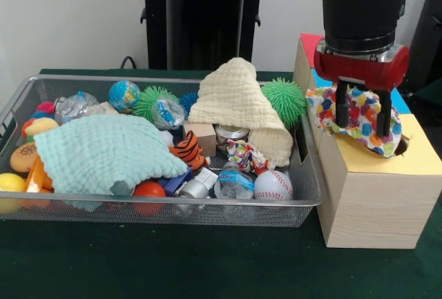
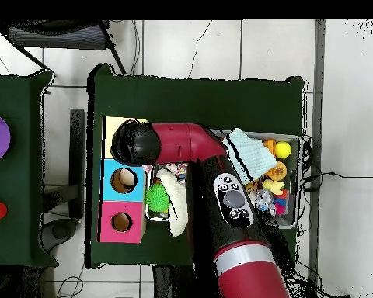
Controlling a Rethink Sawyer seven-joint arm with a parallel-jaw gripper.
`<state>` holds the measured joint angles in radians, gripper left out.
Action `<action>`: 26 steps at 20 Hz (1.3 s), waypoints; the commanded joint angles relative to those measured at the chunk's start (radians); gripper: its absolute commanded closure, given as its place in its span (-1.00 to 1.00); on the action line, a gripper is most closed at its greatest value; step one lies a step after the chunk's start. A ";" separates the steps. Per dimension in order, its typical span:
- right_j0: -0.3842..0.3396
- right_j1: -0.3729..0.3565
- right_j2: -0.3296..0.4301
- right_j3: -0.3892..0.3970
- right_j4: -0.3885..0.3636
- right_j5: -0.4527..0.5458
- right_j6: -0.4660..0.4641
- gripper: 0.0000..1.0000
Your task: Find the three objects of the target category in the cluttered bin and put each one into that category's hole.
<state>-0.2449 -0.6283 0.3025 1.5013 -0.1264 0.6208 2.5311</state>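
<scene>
My gripper (image 1: 362, 125) hangs over the yellow-topped wood box (image 1: 414, 164) at the right. Its two fingers (image 1: 342, 109) stand apart, tips down on a polka-dot fabric piece (image 1: 359, 109). That piece lies spread over the box top and covers most of the round hole (image 1: 401, 148), of which only a dark sliver shows. In the overhead view the arm's head (image 2: 135, 142) hides the gripper, cloth and hole over the yellow box (image 2: 114, 124). The wire-mesh bin (image 1: 173, 202) sits left of the box. Another polka-dot piece shows in it.
The bin holds a mint waffle cloth (image 1: 103, 150), a cream waffle cloth (image 1: 238, 102), spiky green balls (image 1: 284, 99), a baseball (image 1: 273, 185), a tiger toy (image 1: 188, 150), a bottle (image 1: 233, 178) and a globe ball (image 1: 124, 95). The blue-topped box (image 2: 123, 180) and red-topped box (image 2: 121, 222) stand beside the yellow one.
</scene>
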 commanded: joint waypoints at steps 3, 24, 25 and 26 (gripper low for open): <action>-0.025 -0.103 0.012 -0.007 0.037 0.210 -0.030 -1.00; -0.013 -0.134 -0.015 -0.022 -0.031 0.187 -0.059 1.00; -0.012 -0.133 -0.017 -0.021 -0.027 0.192 -0.051 1.00; -0.007 -0.134 -0.024 -0.002 -0.002 0.192 -0.005 1.00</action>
<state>-0.2540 -0.7767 0.2993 1.4883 -0.1102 0.7245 2.5311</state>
